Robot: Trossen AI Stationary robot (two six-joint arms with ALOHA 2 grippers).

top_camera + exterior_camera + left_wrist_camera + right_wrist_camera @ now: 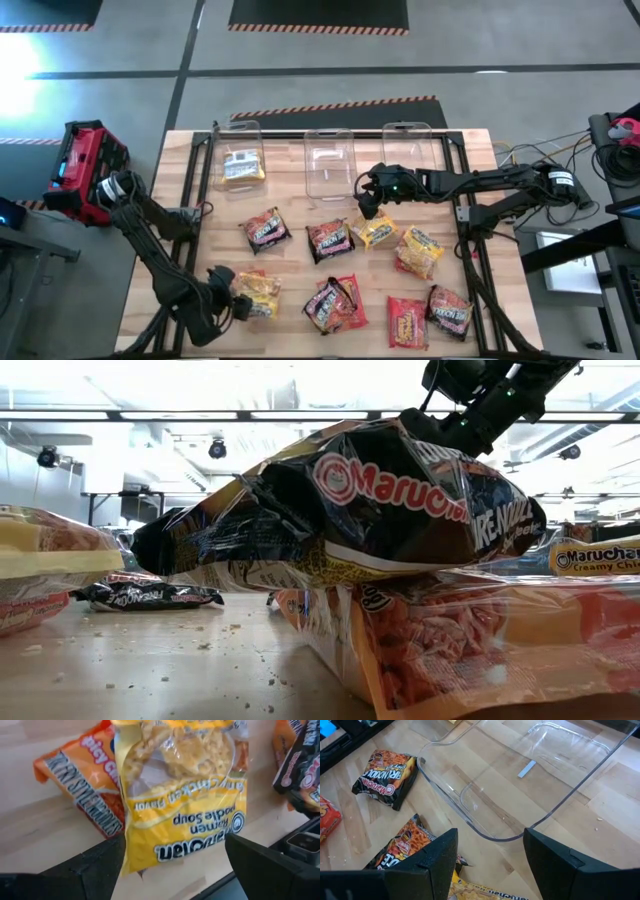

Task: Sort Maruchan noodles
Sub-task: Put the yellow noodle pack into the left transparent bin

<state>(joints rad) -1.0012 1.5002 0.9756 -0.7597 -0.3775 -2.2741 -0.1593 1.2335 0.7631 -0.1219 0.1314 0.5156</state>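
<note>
Several Maruchan noodle packets lie flat on the wooden table (200, 220): dark ones (265, 230) (328, 238), yellow ones (372, 230) (418, 250) and a red one (407, 320). At the near left, my left gripper (238, 305) is open. Its fingers stand on either side of the near end of a yellow packet (180, 805), which lies against an orange packet (85, 785). My right gripper (366, 198) hangs open with nothing between its fingers, over the near rim of the middle clear bin (520, 785).
Three clear bins stand along the far edge: the left one (240, 155) holds a yellow packet (242, 168); the middle one (330, 165) and the right one (410, 145) are beside it. A dark packet (380, 500) lies on a red one at the near edge. Black rails (465, 210) flank the table.
</note>
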